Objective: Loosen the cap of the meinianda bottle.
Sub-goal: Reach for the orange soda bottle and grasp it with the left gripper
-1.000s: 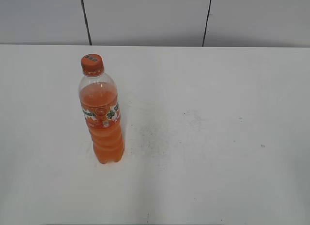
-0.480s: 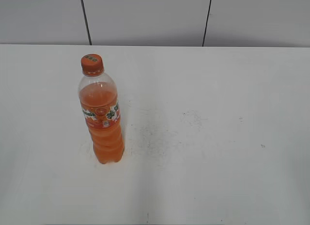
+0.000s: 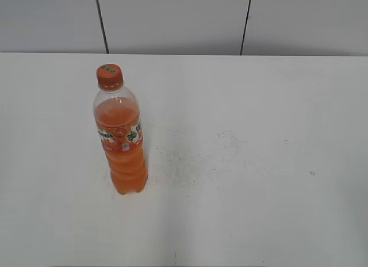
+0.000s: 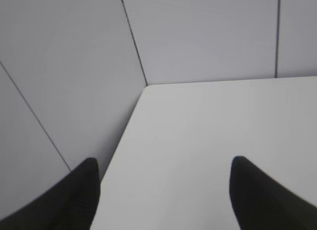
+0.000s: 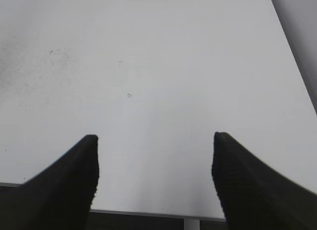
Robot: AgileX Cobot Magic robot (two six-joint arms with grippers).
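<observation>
The meinianda bottle (image 3: 121, 137) stands upright on the white table (image 3: 241, 163), left of the middle in the exterior view. It holds orange drink and has a label band and a ribbed lower body. Its orange cap (image 3: 109, 76) with dark lettering sits on the neck. Neither gripper shows in the exterior view. My left gripper (image 4: 163, 163) is open and empty over the table's far left corner. My right gripper (image 5: 154, 138) is open and empty above the table's near edge. The bottle is out of both wrist views.
A grey panelled wall (image 3: 172, 19) with dark seams runs behind the table. The table top carries faint dark scuffs (image 3: 190, 157) right of the bottle. The table's front edge (image 5: 148, 212) shows in the right wrist view.
</observation>
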